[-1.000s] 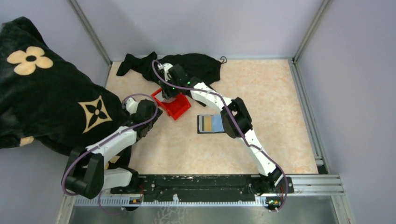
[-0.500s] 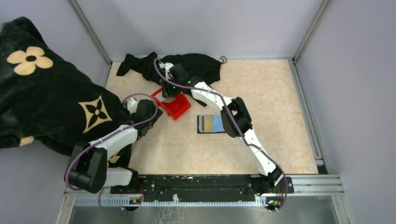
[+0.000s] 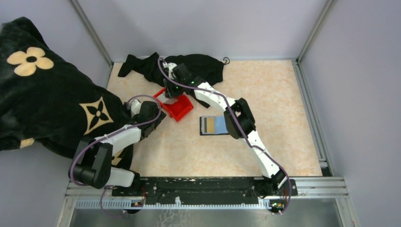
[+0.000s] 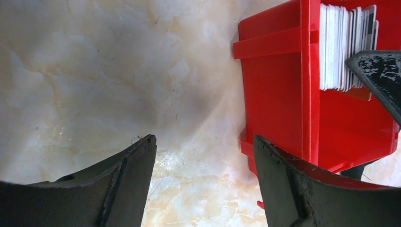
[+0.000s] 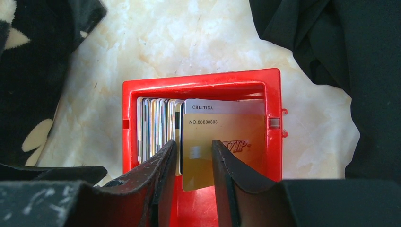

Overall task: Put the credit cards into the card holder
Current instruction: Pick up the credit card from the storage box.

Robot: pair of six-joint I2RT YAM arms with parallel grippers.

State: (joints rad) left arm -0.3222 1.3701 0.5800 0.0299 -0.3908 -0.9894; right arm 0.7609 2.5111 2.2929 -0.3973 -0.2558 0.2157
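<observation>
1. Since the earlier frames the right claw (image 5: 194, 144) has narrowed its jaws, and the left arm's elbow has swung in toward the middle of the surface (image 3: 283, 118).
2. The right claw hangs over the red bin (image 5: 198, 78), its jaws apart with a narrow gap. The face of a gold card (image 5: 236, 151) shows through that gap, so nothing is clamped; whether a finger touches the card cannot be told.
3. The gold card leans in the bin in front of a white card (image 5: 222, 107). A row of cards (image 5: 153, 127) stands on edge just to their left.
4. The left claw (image 4: 203, 139) is wide apart and empty, low over the bare surface just beside the bin's outer wall.
5. The card holder (image 3: 213, 126) lies open flat near the middle of the surface, apart from the bin, showing tan and blue panels. The right arm crosses over its right edge.
6. A black cloth (image 3: 198, 64) lies along the far edge, and a flowered black blanket (image 3: 47, 94) hangs over the left edge.
</observation>
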